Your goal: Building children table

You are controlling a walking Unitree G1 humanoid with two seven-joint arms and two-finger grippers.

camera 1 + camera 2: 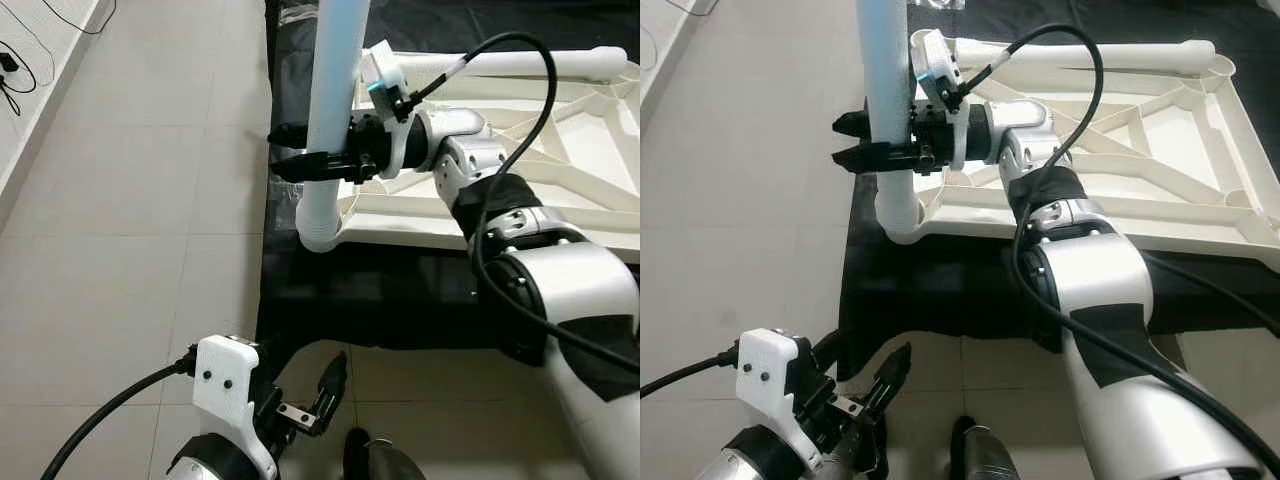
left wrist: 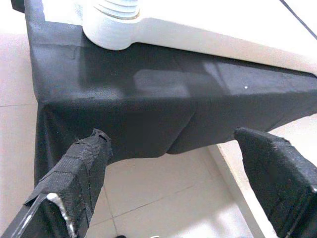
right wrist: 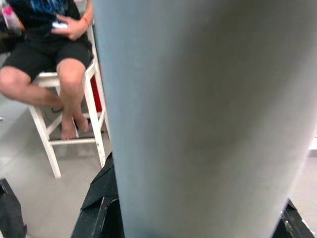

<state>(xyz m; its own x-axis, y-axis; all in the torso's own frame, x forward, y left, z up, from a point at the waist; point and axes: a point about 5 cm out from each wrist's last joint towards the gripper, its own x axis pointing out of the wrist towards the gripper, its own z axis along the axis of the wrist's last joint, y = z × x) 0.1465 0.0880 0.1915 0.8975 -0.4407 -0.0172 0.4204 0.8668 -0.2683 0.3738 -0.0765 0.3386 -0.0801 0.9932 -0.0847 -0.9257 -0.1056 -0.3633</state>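
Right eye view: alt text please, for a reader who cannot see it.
The right gripper clamps an upright pale blue table leg seated in the corner socket of an upturned white tabletop lying on black cloth. The left gripper hangs open over the tiled floor.

The robot's arms are glossy silver with black joint bands. The right arm point(image 1: 560, 290) carries a thick black cable looping over it to a white wrist housing with a small teal-lit part. The left wrist mount point(image 1: 228, 385) is white plastic with dark screws and its own black cable. Each gripper has two long black fingers point(image 2: 81, 171) with a woven texture.
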